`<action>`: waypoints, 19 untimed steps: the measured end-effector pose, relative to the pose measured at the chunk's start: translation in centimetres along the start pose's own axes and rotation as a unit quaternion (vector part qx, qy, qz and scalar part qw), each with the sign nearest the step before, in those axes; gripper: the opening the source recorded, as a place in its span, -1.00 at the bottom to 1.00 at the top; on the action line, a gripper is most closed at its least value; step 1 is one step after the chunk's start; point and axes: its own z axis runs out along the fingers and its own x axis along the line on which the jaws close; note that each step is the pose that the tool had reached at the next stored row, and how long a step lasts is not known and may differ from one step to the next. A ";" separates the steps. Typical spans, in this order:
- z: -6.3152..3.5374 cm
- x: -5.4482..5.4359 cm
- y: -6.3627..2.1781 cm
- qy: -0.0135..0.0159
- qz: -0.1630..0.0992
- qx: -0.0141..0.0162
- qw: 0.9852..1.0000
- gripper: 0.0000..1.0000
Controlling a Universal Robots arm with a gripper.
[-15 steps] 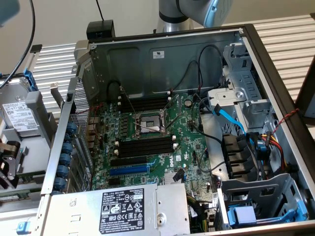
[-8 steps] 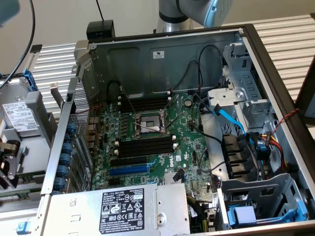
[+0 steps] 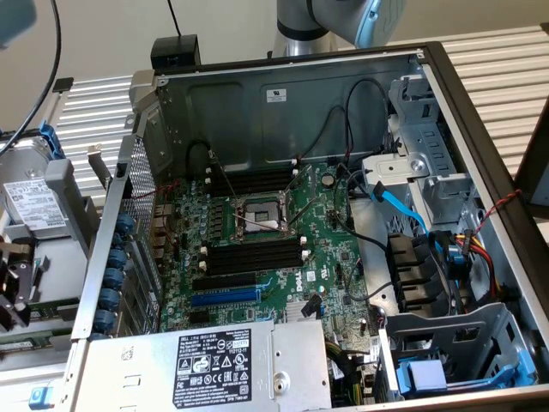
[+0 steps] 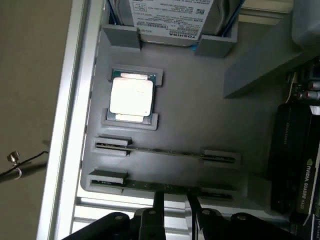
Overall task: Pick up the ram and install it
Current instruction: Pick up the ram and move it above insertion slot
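The open case (image 3: 283,94) fills the exterior view, its motherboard (image 3: 266,249) bare, with black slots (image 3: 253,256) and the CPU socket (image 3: 262,215) in the middle; only part of the arm (image 3: 343,17) shows above the case's back wall.

In the wrist view the gripper (image 4: 175,205) hangs over a grey tray (image 4: 200,115). Beyond its fingertips sit a CPU (image 4: 131,96) in its holder, then a hard drive. A graphics card (image 4: 295,160) lies off to one side.

Two ram sticks stand on edge in tray brackets. The farther stick (image 4: 165,150) lies past the fingertips. The near ram (image 4: 150,185) runs crosswise at the tips of the thin fingers (image 4: 158,210), which stand slightly parted, both on its near side, gripping nothing.
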 end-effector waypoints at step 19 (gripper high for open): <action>0.29 0.0 -0.02 0.012 -0.171 -0.003 0.985 -0.39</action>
